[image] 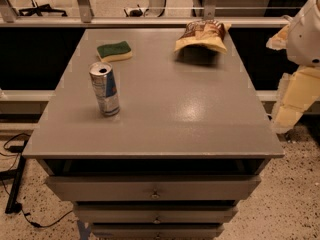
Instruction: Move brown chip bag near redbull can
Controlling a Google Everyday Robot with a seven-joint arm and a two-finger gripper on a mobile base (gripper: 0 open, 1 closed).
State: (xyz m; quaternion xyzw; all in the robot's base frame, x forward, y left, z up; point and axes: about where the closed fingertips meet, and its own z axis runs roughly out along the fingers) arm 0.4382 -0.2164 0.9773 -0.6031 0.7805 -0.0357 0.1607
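Note:
The brown chip bag (202, 35) lies at the far right of the grey table top (175, 109), with a dark printed front and tan-yellow ends. The redbull can (105, 89) stands upright on the left side, silver and blue with an open pull-tab top. Bag and can are far apart, diagonally across the table. My gripper (289, 111) hangs off the table's right edge, beside and above the level of the bag, touching nothing. The white arm (307, 31) rises above it at the right border.
A green-and-yellow sponge (115, 51) lies at the far left, behind the can. The table has drawers (155, 189) in front. A rail and dark gap run behind the table. Cables lie on the floor at lower left (20, 204).

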